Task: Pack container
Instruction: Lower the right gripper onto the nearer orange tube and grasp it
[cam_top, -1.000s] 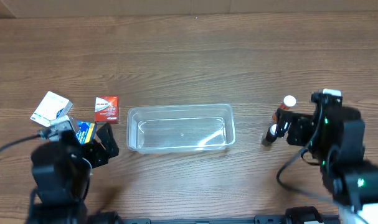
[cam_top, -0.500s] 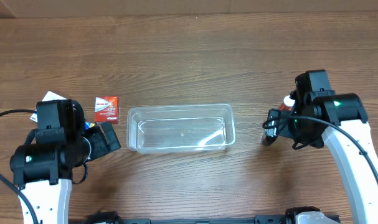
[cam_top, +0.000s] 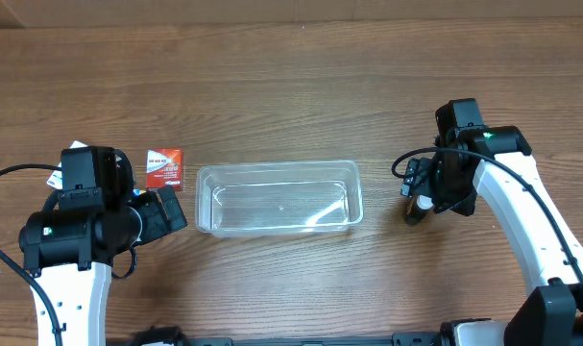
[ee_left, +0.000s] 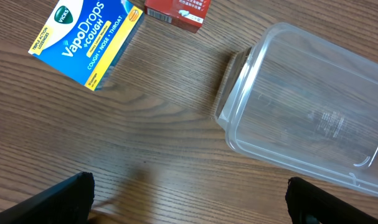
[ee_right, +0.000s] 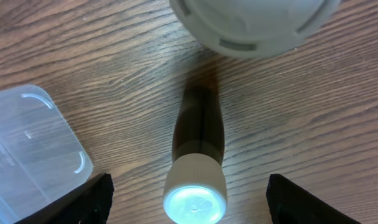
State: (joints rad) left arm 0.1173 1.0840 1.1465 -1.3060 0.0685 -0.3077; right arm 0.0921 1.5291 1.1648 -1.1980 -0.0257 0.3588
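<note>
The clear plastic container (cam_top: 279, 198) sits empty in the middle of the table; it also shows in the left wrist view (ee_left: 307, 112) and its corner in the right wrist view (ee_right: 27, 143). My left gripper (ee_left: 189, 199) is open over bare wood to the container's left, near a blue and yellow VapoDrops box (ee_left: 86, 37) and a red box (cam_top: 163, 167). My right gripper (ee_right: 189, 199) is open, its fingers either side of a small dark bottle with a white cap (ee_right: 198, 155), which stands upright right of the container (cam_top: 419, 207).
A larger white-capped bottle (ee_right: 254, 22) stands just beyond the dark bottle. A white box (cam_top: 75, 151) lies at the far left, mostly hidden by my left arm. The red box also shows in the left wrist view (ee_left: 176, 9).
Both arms have come down over the table. The right gripper moved over the two bottles, covering the larger one from above. The left arm turned beside the blue box.
</note>
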